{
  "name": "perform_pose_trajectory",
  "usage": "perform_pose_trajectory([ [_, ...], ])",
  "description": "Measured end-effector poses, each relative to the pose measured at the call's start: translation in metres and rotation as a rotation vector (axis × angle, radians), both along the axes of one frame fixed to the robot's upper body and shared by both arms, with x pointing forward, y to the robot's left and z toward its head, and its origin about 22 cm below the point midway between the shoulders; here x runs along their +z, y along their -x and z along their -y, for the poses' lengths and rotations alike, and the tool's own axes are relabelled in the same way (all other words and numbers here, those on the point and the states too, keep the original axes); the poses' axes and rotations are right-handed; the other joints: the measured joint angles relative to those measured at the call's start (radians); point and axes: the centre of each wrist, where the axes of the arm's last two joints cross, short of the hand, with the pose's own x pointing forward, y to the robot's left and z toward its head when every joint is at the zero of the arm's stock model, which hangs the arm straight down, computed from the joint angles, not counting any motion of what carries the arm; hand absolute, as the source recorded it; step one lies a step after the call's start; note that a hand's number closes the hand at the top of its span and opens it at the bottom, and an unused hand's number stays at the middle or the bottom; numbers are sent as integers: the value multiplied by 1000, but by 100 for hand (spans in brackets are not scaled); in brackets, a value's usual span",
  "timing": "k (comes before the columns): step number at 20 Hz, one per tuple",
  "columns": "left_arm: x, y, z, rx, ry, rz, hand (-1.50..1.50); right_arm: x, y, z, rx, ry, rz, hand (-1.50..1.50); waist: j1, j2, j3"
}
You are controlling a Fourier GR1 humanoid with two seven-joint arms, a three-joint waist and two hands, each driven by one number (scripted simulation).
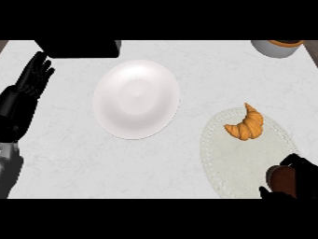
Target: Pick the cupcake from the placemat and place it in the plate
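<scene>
Curling its fingers round the cupcake [282, 179], right hand [306, 184] on placemat [220, 154]; left hand [31, 81] open

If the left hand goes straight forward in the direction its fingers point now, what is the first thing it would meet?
Probably the black object at the counter's far edge. The left hand rests open at the view's left, fingers pointing up and slightly right, so its line passes left of the white plate. Height is unclear, so it might pass over.
</scene>
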Motion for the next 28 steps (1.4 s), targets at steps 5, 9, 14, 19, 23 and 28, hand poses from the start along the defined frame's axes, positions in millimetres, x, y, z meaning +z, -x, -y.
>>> perform_pose_trajectory([
  [5, 1, -3, 3, 5, 8, 2, 0, 33, 7, -26, 53, -33, 132, 150, 3, 2, 2],
  [9, 2, -6, 3, 0, 5, 2, 0, 65, 11, -54, 161, -98, 284, 150, 7, 2, 2],
  [14, 4, -4, 7, -9, 5, 4, 0, 97, 10, -90, 285, -239, 454, 150, 17, 3, 3],
  [19, 4, -6, 9, -11, 3, 2, 0, 121, -8, -131, 377, -318, 516, 150, 20, 5, 2],
  [23, 9, -3, 9, -15, -1, 8, 0, 134, -37, -163, 424, -344, 522, 150, 25, 5, 3],
  [28, 6, -2, 5, -19, -5, 5, 0, 137, -73, -198, 462, -389, 518, 150, 30, 7, 3],
])
